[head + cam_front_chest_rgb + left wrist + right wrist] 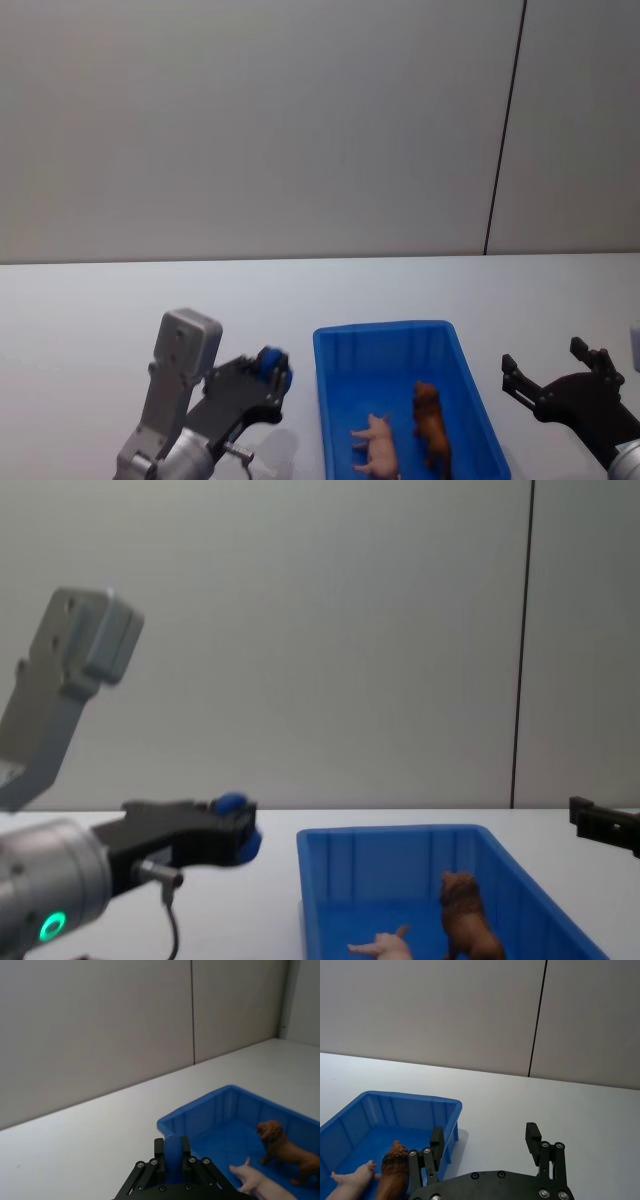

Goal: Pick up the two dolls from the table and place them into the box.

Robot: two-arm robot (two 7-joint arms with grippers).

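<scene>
Both dolls, brown dog point(431, 425) and pink figure point(379, 446), lie inside the blue box point(340, 400) on the white table point(80, 330). Left gripper point(272, 377) is clenched left of the box; right gripper point(555, 377) is spread wide, empty, at its right.

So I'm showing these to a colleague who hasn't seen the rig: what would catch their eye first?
Probably the bright blue box on the white table, with both dolls inside: the reddish-brown dog standing beside the pale pink figure. Next, the two grippers flanking it: the left gripper, shut on a blue object, to the box's left, and the right gripper, open, to its right.
</scene>
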